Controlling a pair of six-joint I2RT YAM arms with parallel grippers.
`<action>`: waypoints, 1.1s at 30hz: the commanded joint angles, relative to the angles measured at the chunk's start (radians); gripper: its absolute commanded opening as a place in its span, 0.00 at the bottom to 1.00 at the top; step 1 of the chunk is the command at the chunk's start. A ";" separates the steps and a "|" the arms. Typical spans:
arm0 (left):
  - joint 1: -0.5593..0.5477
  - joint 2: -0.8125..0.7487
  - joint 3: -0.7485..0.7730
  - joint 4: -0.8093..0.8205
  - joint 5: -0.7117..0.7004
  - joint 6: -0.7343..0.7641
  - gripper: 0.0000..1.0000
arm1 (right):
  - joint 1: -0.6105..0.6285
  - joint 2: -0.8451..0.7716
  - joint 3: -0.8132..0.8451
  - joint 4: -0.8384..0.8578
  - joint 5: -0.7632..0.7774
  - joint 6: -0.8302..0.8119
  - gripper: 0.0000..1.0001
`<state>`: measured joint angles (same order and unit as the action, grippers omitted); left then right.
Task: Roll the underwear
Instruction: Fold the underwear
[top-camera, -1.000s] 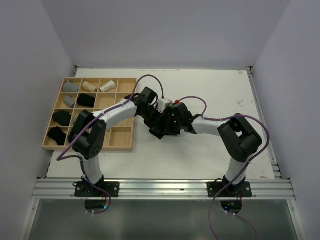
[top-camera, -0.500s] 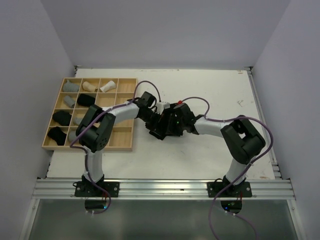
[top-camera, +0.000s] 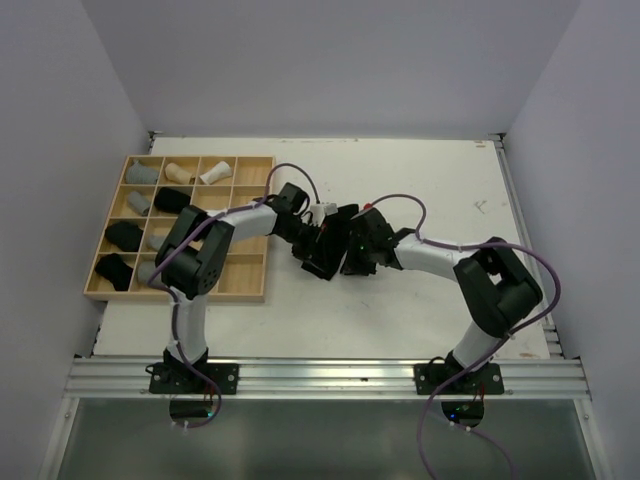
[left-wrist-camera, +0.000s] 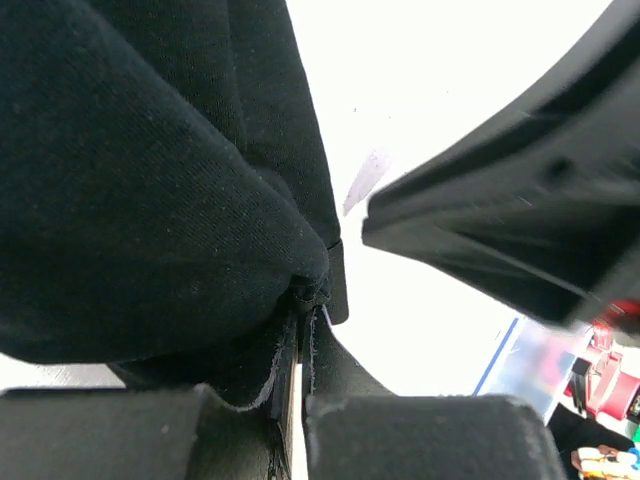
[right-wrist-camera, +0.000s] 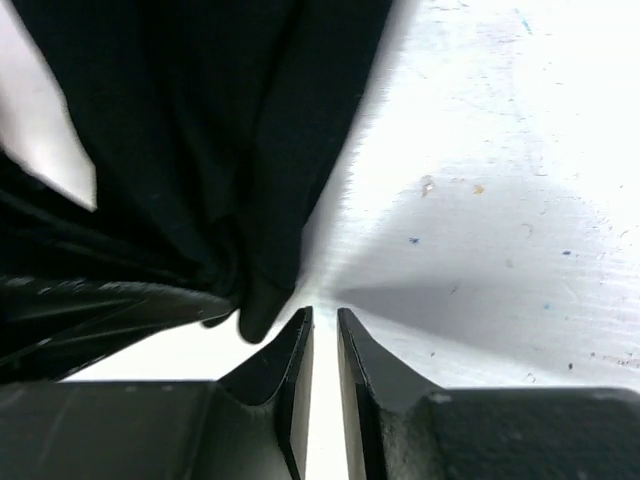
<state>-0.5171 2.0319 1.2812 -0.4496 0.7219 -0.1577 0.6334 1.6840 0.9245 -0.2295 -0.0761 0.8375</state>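
A black underwear (top-camera: 322, 262) lies bunched on the white table between my two grippers. My left gripper (top-camera: 316, 238) is shut on a fold of it; in the left wrist view the black cloth (left-wrist-camera: 150, 200) fills the left side and is pinched at the fingertips (left-wrist-camera: 305, 300). My right gripper (top-camera: 352, 250) stands just right of the bundle. In its wrist view the jaws (right-wrist-camera: 323, 315) leave a narrow gap with bare table between them, and the black cloth (right-wrist-camera: 200, 130) hangs beside the left finger. Part of the right gripper (left-wrist-camera: 520, 230) shows in the left wrist view.
A wooden grid tray (top-camera: 266, 225) sits at the left. It holds rolled garments: grey (top-camera: 143, 172), beige (top-camera: 179, 172), white (top-camera: 212, 173) and black (top-camera: 124, 235) ones. Purple cables loop over both arms. A metal rail (top-camera: 330, 375) runs along the near edge.
The right gripper's jaws have narrowed and it has drawn slightly right of the black bundle. The left gripper stays shut on the cloth, its arm shifted a little.
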 joint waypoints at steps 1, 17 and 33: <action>0.014 0.013 -0.054 -0.014 -0.138 0.044 0.00 | -0.006 0.042 -0.022 0.045 -0.001 0.021 0.20; 0.026 -0.019 -0.062 -0.041 -0.144 0.056 0.00 | -0.006 -0.025 0.008 0.065 -0.011 0.009 0.25; 0.028 -0.031 -0.037 -0.060 -0.130 0.067 0.00 | -0.005 0.149 0.115 0.026 -0.008 -0.023 0.20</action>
<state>-0.5041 2.0026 1.2530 -0.4503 0.7067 -0.1436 0.6277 1.8023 1.0126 -0.1875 -0.1001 0.8375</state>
